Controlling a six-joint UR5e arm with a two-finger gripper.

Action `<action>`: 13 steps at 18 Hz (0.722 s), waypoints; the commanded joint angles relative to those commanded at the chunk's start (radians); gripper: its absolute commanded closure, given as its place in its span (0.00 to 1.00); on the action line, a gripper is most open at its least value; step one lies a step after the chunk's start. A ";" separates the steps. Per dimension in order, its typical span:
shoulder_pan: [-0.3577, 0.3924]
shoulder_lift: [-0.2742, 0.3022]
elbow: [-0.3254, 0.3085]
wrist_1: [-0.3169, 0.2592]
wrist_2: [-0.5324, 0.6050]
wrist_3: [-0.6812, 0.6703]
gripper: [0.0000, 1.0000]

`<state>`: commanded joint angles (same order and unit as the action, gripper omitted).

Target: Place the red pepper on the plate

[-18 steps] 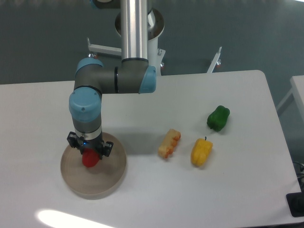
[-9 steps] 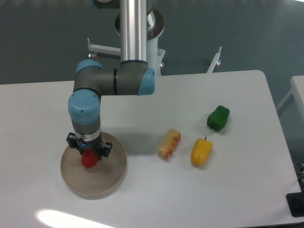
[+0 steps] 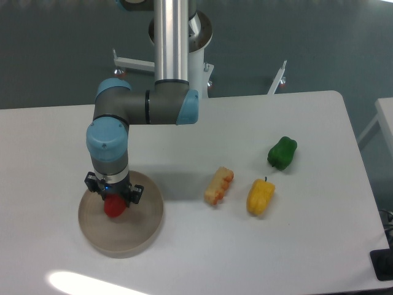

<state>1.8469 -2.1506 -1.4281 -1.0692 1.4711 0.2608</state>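
In the fixed camera's view the gripper (image 3: pixel 113 198) is pointing straight down over the plate (image 3: pixel 145 230), its fingers starting to open around the red pepper (image 3: pixel 114 208), which is showing below and between them over the left-centre part of the plate; whether the pepper is touching the plate's surface cannot be told. Compared with half a second ago, the wrist and the pepper are sitting slightly further left, while the yellow pepper (image 3: pixel 260 196), the green pepper (image 3: pixel 282 152) and the corn cob (image 3: pixel 218 185) are lying unchanged on the table (image 3: pixel 258 258)
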 joint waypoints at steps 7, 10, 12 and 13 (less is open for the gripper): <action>0.000 0.012 -0.002 0.000 0.002 -0.002 0.05; 0.002 0.034 -0.002 -0.002 -0.002 0.003 0.00; 0.008 0.054 0.000 -0.003 0.000 0.009 0.00; 0.012 0.075 0.002 -0.005 0.005 0.014 0.00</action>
<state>1.8591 -2.0757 -1.4266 -1.0738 1.4756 0.2745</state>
